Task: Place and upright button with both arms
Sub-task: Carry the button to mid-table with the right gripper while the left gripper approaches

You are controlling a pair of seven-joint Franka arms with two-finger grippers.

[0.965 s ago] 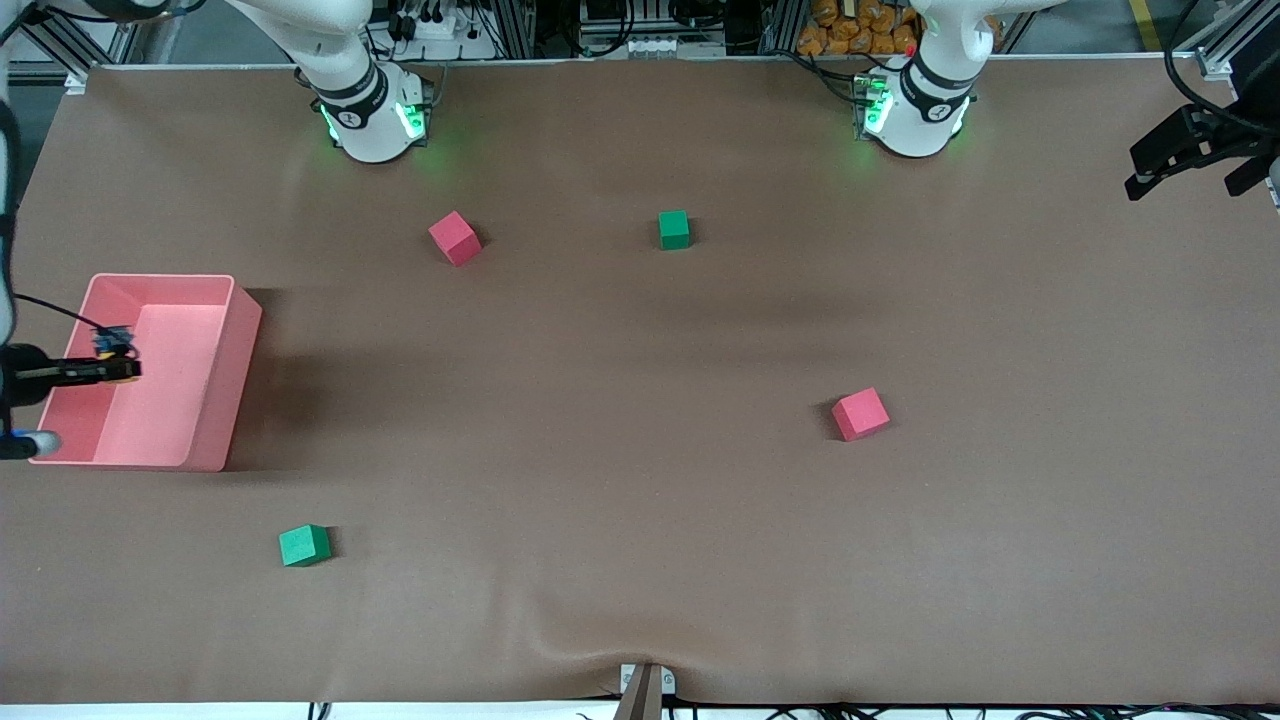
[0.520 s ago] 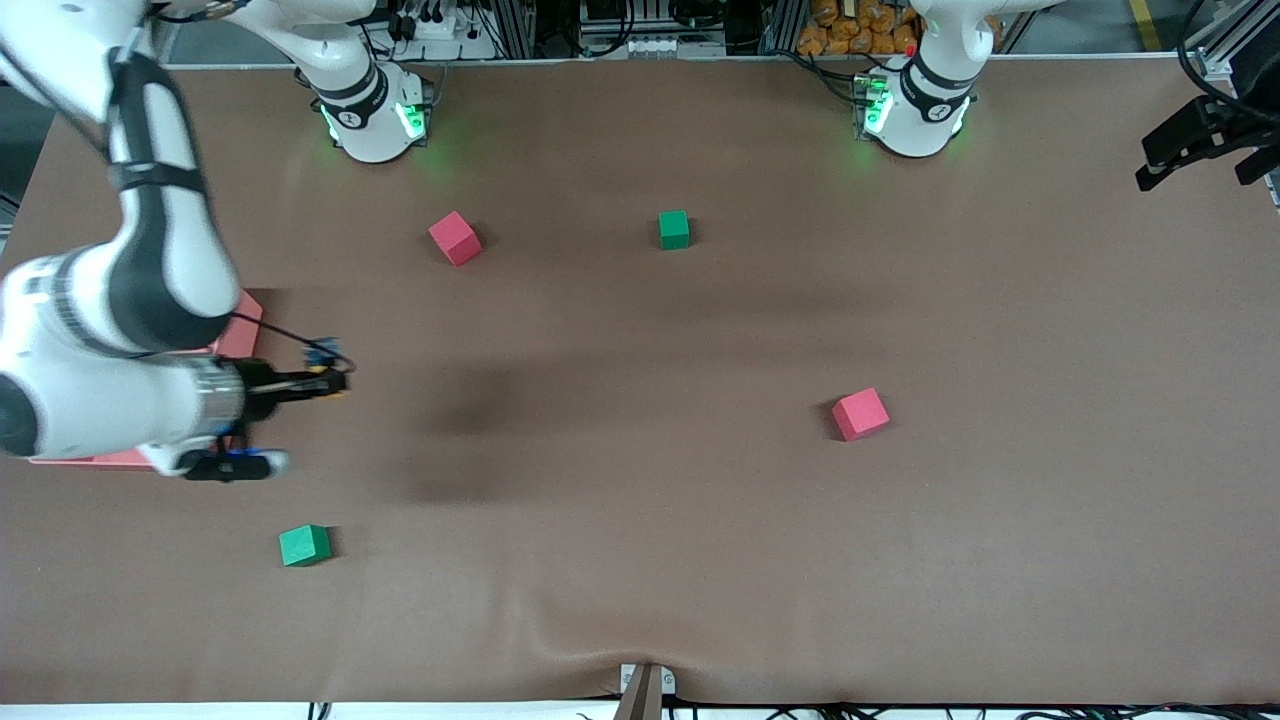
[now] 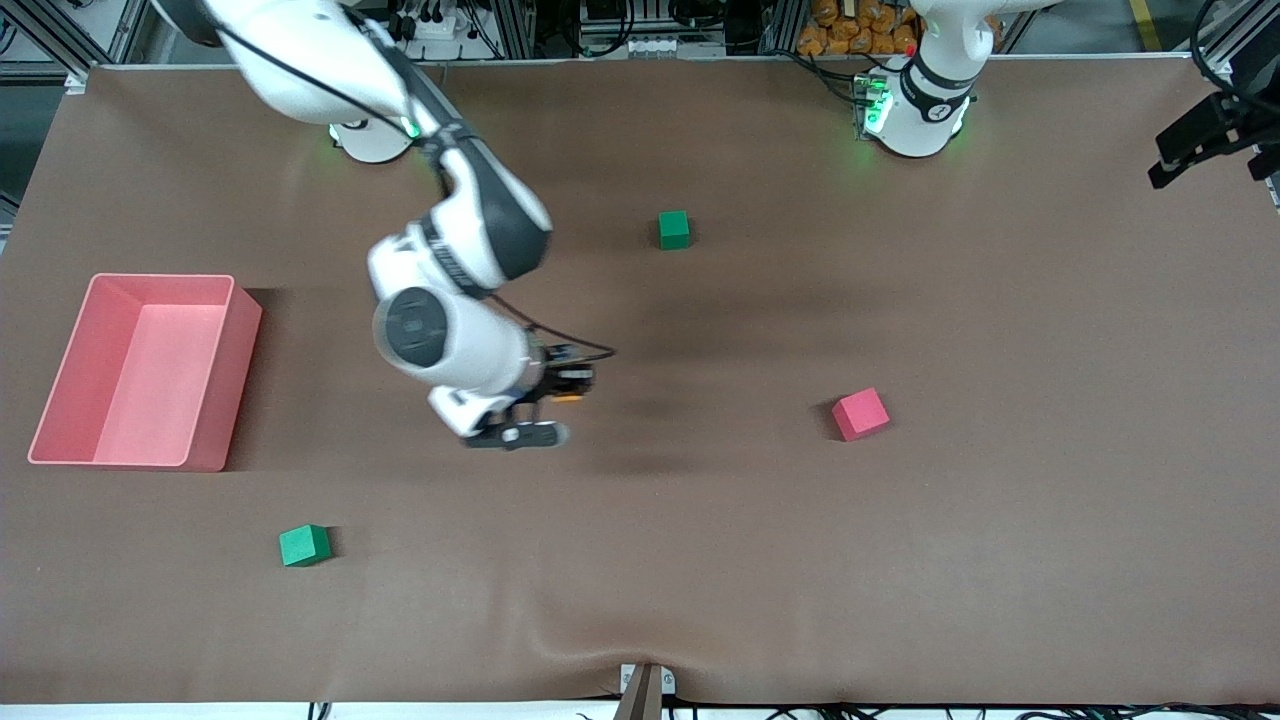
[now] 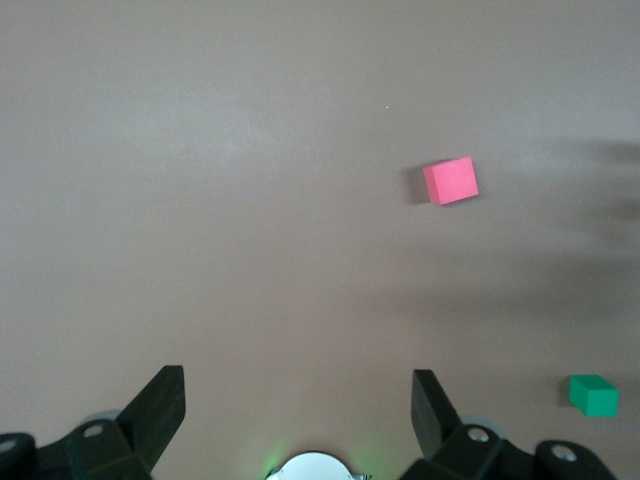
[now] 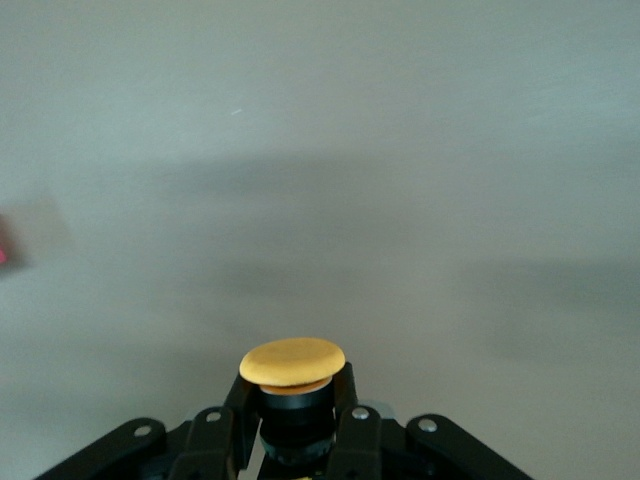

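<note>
Table (image 3: 900, 560) covered in brown sheet. Right arm (image 3: 440, 250) reaches from its base out over the table's middle. Left arm (image 3: 935, 70) waits at its base, with its wrist off past the table's left-arm end. Pink bin (image 3: 215, 400) sits at the right-arm end of the table.

Four cubes: green cube (image 3: 674, 229) near the bases, red cube (image 3: 860, 414) toward the left-arm end, second green cube (image 3: 303, 545) nearest the camera and nearer than the bin. The left wrist view shows one red cube (image 4: 450, 181) and one green cube (image 4: 594, 395) on the sheet.

Right gripper (image 3: 568, 385) is up over mid-table, jaws pinching the button (image 5: 292, 370) by its black body, orange cap facing out past the fingertips.

Left gripper (image 4: 298, 400) is over bare sheet, jaws spread wide, nothing between them.
</note>
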